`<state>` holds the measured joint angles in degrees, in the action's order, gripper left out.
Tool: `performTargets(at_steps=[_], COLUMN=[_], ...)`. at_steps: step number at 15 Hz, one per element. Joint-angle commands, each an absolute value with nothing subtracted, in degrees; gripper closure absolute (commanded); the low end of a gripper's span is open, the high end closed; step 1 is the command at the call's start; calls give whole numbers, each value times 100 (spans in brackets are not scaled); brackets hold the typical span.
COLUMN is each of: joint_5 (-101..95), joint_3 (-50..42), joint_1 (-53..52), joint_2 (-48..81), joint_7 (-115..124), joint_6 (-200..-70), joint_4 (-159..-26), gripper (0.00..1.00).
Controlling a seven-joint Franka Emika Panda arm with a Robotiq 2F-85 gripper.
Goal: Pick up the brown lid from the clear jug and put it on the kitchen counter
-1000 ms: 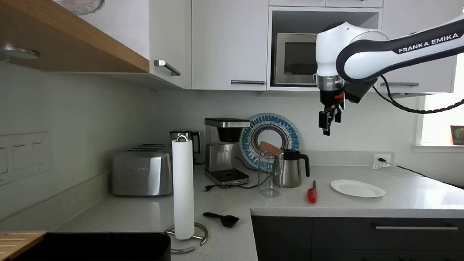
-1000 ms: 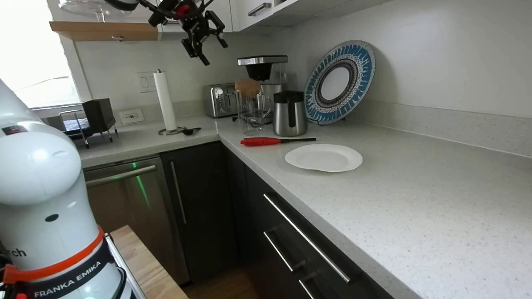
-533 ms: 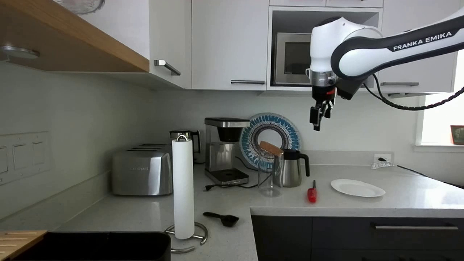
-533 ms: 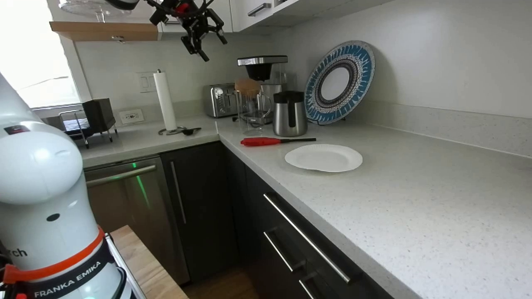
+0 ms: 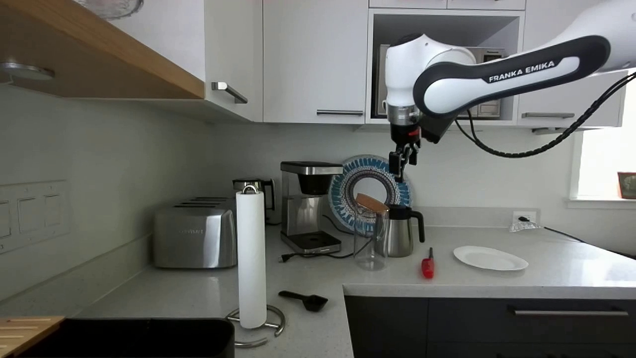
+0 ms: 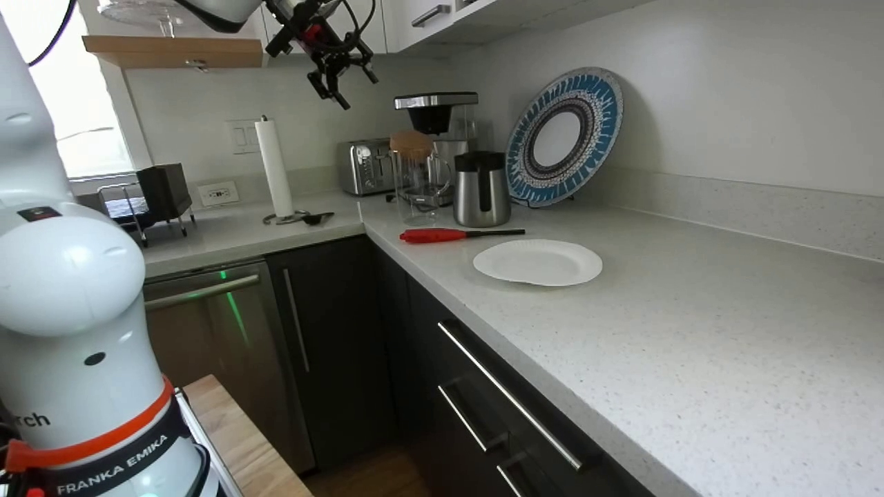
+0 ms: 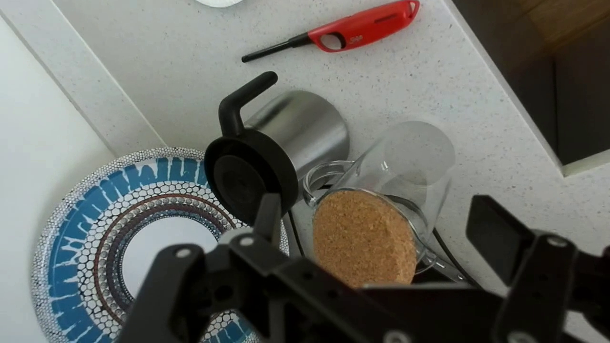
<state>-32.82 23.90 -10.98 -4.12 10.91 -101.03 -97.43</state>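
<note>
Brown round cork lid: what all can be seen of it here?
In an exterior view the thick, round, tan-brown cork lid slopes down to the right. The wrist view shows its flat, speckled top with no knob. It caps the clear glass jug, the only thing seen touching it. The open black hand hangs higher, apart from it.

The lid (image 7: 363, 238) looks like cork, matt and grainy; the clear jug (image 7: 400, 159) is smooth, glossy glass; the kettle (image 7: 312, 128) is satin metal with a smooth, plastic-looking handle (image 7: 245, 95); the lighter (image 7: 374, 26) is shiny plastic; the plate (image 6: 537, 262) looks like matt paper; the surface (image 6: 690, 331) is smooth, speckled, stone-like; the toaster (image 5: 194, 241) is brushed metal; the shelf (image 5: 99, 57) is grained wood; the tool (image 7: 376, 219) looks matt.
</note>
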Motion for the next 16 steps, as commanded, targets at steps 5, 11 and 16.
performTargets(at_steps=[5,11,16], joint_5=[-4322,-5095,-5067], joint_3=[2284,1897,1616], joint_1=[-2076,-2708,-2924], joint_2=[1183,1866,2184], joint_7=[2272,3060,3766], joint_6=[-8736,-8677,-8653], joint_4=[-8291,-7704,-7515], gripper=[0,0,0])
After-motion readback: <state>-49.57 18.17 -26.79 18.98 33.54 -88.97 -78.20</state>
